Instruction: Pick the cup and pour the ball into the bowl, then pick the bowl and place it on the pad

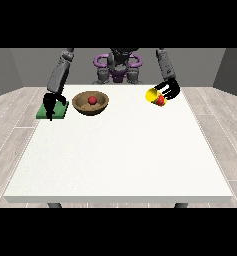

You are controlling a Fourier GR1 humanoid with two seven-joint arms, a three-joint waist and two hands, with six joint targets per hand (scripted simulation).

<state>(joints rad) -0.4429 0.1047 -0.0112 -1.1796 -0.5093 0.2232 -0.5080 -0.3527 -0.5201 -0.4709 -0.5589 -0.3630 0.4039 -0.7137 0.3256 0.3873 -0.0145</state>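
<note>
Ball (92, 100) lies in bowl (91, 103); hand at view's right (170, 90) curls round tipped cup (154, 95). Bowl likely rigid, light: take by rim. Other hand (51, 103): fingers indiscernible

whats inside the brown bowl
A red ball sits inside the bowl. The bowl's bottom beneath the ball is covered, so nothing more can be seen there.

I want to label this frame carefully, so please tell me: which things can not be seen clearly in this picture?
- Front view: the robot hand at the view's left covers part of the green pad; its fingers are too small to read.
- The robot hand at the view's right wraps the yellow cup, hiding the cup's far side.
- A red thing shows at the cup's mouth; what it is, is unclear.
- The bowl rim hides its near inner wall; a red ball lies inside.
</note>
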